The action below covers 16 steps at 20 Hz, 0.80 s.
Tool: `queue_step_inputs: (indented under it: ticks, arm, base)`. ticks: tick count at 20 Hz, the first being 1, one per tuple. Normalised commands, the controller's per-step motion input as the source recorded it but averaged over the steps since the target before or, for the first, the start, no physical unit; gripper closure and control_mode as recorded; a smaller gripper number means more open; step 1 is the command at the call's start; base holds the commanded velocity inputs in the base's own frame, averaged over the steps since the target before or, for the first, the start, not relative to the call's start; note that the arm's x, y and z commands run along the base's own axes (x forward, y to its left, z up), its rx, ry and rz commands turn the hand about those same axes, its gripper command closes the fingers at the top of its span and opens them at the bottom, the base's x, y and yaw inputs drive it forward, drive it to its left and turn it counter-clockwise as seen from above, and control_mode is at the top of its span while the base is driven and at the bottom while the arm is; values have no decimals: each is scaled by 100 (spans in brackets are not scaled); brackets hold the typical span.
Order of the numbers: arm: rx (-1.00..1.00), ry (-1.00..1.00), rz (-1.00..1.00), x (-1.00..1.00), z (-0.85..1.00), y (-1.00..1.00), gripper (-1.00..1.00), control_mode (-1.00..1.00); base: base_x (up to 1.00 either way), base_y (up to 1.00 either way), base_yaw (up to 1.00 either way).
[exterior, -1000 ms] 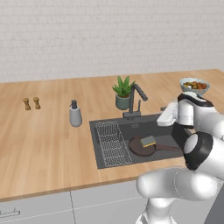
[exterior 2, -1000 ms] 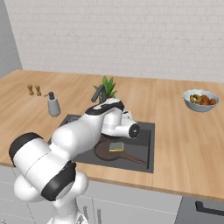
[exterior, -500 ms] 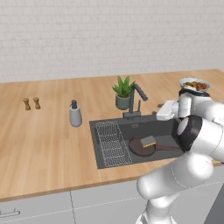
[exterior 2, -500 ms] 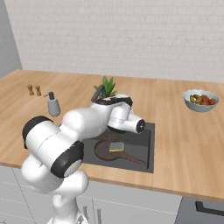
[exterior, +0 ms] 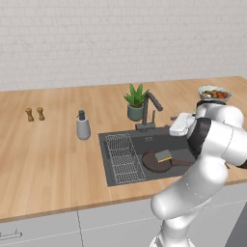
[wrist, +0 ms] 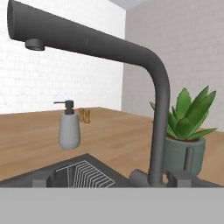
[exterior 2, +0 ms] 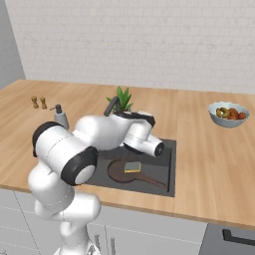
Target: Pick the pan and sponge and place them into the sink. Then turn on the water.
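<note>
- One round, dark, flat pan point(exterior: 155, 161) lies on the floor of the sink point(exterior: 111, 144); its long straight handle point(exterior 2: 149, 179) points away from the rack, and my arm hides the handle's end in the left base view.
- One small sponge point(exterior: 163, 155), a yellow block with a green top, rests inside the pan.
- The sink is a single dark grey rectangular basin, with one ribbed wire rack point(exterior: 124, 157) filling its left part.
- One matte dark faucet point(wrist: 159, 109) curves over; I see no stream under its spout point(wrist: 34, 44).
- My pincer point(exterior: 176, 124) is just beside the faucet, spread wide and holding nothing; its tips are hard to make out.
- On the wooden tabletop point(exterior: 48, 149): one spiky plant point(exterior: 136, 101) in a grey pot, one grey soap pump point(exterior: 83, 126), two small brown shakers point(exterior: 35, 114), one bowl point(exterior 2: 228, 114) of food.
</note>
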Motion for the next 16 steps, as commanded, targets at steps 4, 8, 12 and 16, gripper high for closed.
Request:
queue_step_inputs:
  ticks: [4, 8, 12, 16]
  arm:
    - [0, -7, 0, 17, -23, 12, -100, -100]
    - [1, -5, 0, 30, -12, 8, -100, -100]
    - [3, 0, 0, 38, 0, 7, -100, -100]
    - [3, 0, 0, 44, 0, 0, -100, -100]
  base:
    - [0, 0, 0]
    - [0, 0, 0]
    - [0, 0, 0]
    - [0, 0, 0]
